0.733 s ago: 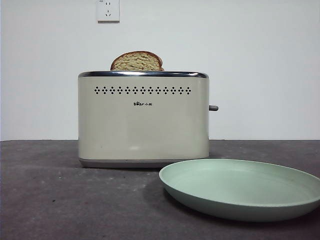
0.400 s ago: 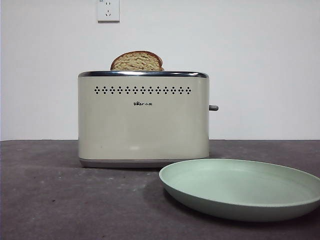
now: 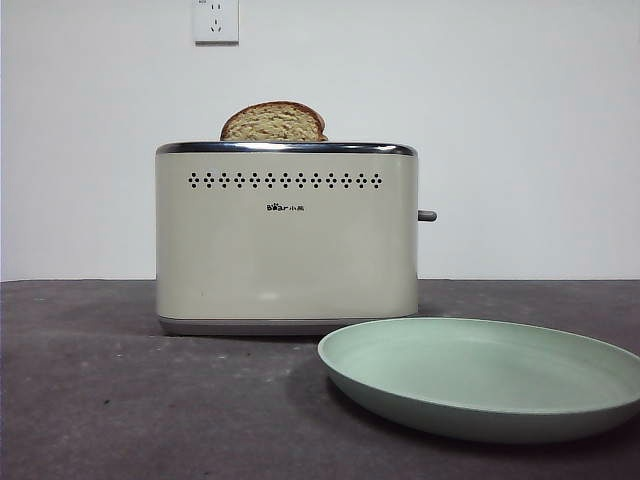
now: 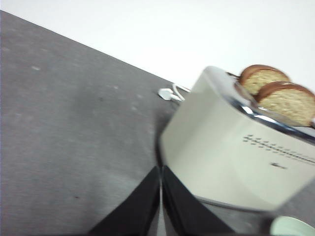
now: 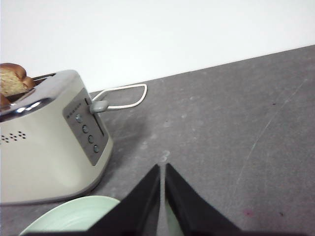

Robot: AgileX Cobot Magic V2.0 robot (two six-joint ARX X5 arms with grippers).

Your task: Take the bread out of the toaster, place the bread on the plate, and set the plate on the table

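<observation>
- Left gripper (image 4: 161, 189): jaws pressed together, only a hairline slit between them, holding nothing. It hangs above the table (image 4: 69, 123), off the toaster's (image 4: 221, 162) plain end, not touching it.
- Right gripper (image 5: 162, 189): jaws likewise closed tip to tip, empty. It sits above the table off the toaster's control end, with the plate (image 5: 74, 214) rim well below the jaws.
- Neither gripper shows in the front view.
- Bread (image 3: 273, 122): upright in the toaster slot, domed crust up, only the top part clear of the chrome rim. Its broad face lies parallel to the toaster's long side, so its long axis runs along the slot.
- Bread sits toward the left part of the slot in the front view, away from the knob (image 3: 427, 215) end.
- Left wrist view shows two slices side by side, one in each slot: the bread (image 4: 288, 102) nearer the vent-hole face, the second slice (image 4: 261, 78) behind it.
- Bread is well apart from both grippers; each is out past an end of the toaster.
- Toaster: upright on the table, logo face to the front camera, cord (image 5: 125, 96) looping off behind the control end.
- Plate: flat on the table in front of the toaster's right corner, overlapping its base in the front view; whether they touch I cannot tell. Nothing on it.
- Wall socket (image 3: 216, 20) above the toaster.
</observation>
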